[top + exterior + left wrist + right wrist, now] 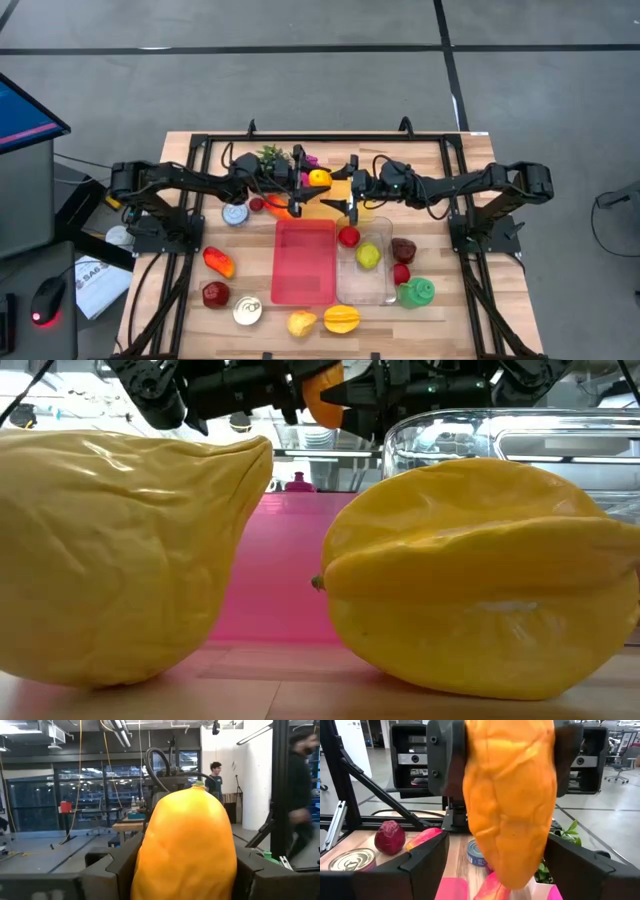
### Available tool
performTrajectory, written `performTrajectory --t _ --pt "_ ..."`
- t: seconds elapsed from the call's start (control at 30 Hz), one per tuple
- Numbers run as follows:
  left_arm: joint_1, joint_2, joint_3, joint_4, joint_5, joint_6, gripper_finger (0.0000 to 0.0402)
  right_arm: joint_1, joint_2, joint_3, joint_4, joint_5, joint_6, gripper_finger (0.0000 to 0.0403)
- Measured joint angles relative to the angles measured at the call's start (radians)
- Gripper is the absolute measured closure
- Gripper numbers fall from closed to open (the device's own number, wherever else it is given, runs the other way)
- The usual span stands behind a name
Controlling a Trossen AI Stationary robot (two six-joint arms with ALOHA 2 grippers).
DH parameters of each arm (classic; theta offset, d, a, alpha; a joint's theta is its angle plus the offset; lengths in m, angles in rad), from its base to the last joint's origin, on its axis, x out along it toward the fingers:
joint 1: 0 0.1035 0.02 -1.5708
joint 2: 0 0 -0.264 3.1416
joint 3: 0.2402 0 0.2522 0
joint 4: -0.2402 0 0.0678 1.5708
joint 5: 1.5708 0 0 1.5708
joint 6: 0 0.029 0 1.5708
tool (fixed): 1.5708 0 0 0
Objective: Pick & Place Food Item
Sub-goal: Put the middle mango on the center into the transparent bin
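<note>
An orange fruit [318,180] [322,396] hangs above the table's far middle, between my two grippers. My left gripper [306,184] [185,872] comes from the left and is shut on it. My right gripper [346,192] [497,870] faces it from the right, open, its fingers on either side of the fruit's lower end [512,870]. Below lie a pink tray [303,275] and a clear container [377,285]. My left gripper pinches the orange fruit's two opposite sides [470,765] between its fingers [442,760], on the fruit's upper half. The fingers come about level from the table's left. The fruit stands upright, lifted clear of the table, its lower end hanging below the fingers. My right gripper: I cannot tell whether its fingers [427,865] touch the fruit.
In the clear container lie a red fruit [348,237] and a yellow-green one [369,257]. Around the tray are tins [235,214] [247,311], a red pepper [218,262], a starfruit [341,318] [480,580], a yellow fruit [302,322] [120,560] and a green item [415,292].
</note>
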Motion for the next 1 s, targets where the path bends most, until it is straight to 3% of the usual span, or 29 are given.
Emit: performTrajectory --t 0.27,0.53,0.8,1.0 --pt "0.0 -0.001 0.0 -0.047 0.003 0.0 0.0208 -0.003 -0.002 0.0 0.004 0.0 0.0 0.015" --pt "0.0 -0.001 0.0 -0.054 0.001 -0.002 0.0208 -0.005 -0.002 0.0 0.011 0.001 0.0 0.0176" --pt "0.0 -0.001 -0.001 -0.056 0.0 -0.003 0.0201 -0.005 -0.002 0.0 0.011 0.004 0.0 0.0251" --pt "0.0 -0.001 -0.001 -0.061 -0.001 -0.003 0.02 -0.005 -0.002 0.0 0.011 0.004 0.0 0.0256"
